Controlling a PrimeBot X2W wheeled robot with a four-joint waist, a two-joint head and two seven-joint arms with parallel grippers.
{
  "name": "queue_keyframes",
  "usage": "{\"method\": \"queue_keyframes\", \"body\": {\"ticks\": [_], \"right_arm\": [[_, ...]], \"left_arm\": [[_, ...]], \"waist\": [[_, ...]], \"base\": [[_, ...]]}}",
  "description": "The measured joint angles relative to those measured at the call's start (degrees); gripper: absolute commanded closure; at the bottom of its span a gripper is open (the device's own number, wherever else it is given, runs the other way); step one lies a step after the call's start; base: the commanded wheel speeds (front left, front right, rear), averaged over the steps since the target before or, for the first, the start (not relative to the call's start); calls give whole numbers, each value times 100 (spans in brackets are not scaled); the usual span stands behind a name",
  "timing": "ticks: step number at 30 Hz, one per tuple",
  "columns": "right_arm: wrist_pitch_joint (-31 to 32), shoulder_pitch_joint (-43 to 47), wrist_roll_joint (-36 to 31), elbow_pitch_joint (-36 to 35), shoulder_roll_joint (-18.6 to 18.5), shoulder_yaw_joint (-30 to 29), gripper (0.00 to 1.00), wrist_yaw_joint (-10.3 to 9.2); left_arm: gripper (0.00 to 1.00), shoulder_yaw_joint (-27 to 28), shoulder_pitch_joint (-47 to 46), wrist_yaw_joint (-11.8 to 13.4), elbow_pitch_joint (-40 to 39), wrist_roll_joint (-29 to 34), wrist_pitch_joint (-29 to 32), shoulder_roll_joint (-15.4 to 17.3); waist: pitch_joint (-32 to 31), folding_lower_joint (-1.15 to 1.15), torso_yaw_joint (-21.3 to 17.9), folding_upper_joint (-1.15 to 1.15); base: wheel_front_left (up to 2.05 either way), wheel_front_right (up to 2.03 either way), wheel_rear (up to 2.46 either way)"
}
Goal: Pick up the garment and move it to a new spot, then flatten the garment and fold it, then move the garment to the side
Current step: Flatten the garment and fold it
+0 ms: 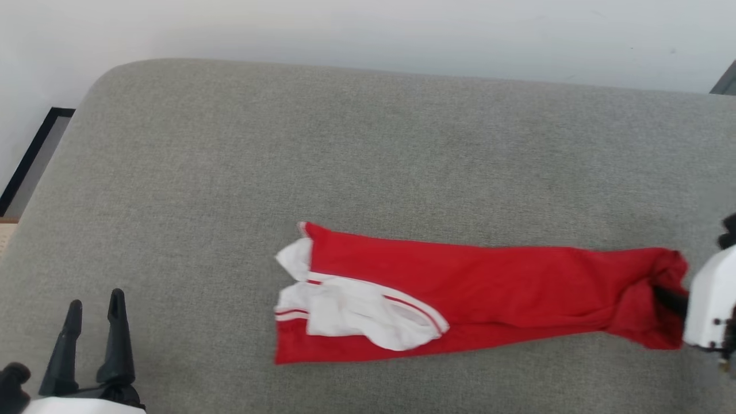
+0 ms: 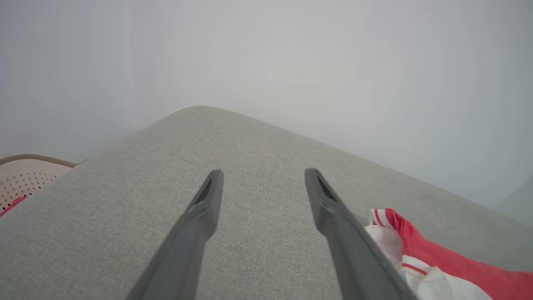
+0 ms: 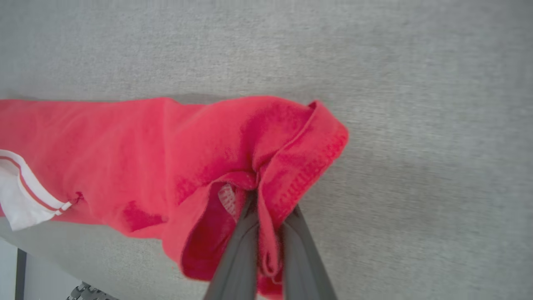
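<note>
My right gripper (image 3: 268, 204) clamped shut on bunched hem end of shirt (image 1: 494, 287). I judge edge grip lets me fold this end over onto rest. Shirt lies stretched in long band on grey cushion (image 1: 368, 144), white sleeves (image 1: 356, 313) at end away from my grip. My left gripper (image 1: 95, 302) wide open, holding nothing, apart from shirt at left, probably waiting while right gripper folds shirt.

No readable text anywhere tbh, the little label (image 3: 227, 199) tucked inside the shirt (image 3: 166, 146) is too blurry to make out.
</note>
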Motion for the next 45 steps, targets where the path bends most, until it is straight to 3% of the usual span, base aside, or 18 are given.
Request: {"method": "queue_keyframes", "body": {"ticks": [9,17,24,33,45], "right_arm": [[104,-15,-489,214,-326,-786,100,0],[158,-115,-757,387,-368,-906,100,0],[423,133,-541,-450,-236,-510,100,0],[552,224,-405,-1333,190,563,100,0],[15,-364,-315,-576,654,1908,100,0]], "left_arm": [[0,366,53,-218,63,503,0,-565],[0,282,-1,-266,113,876,0,-698],[0,170,0,-266,80,904,0,-706],[0,96,4,-266,55,903,0,-666],[0,-169,-126,-266,149,840,0,-617]], "waist": [[-58,0,-172,0],[-121,0,-260,0],[-170,0,-211,0],[-187,0,33,0],[-187,0,637,0]], "base": [[0,0,0],[0,0,0],[0,0,0],[0,0,0],[0,0,0]]}}
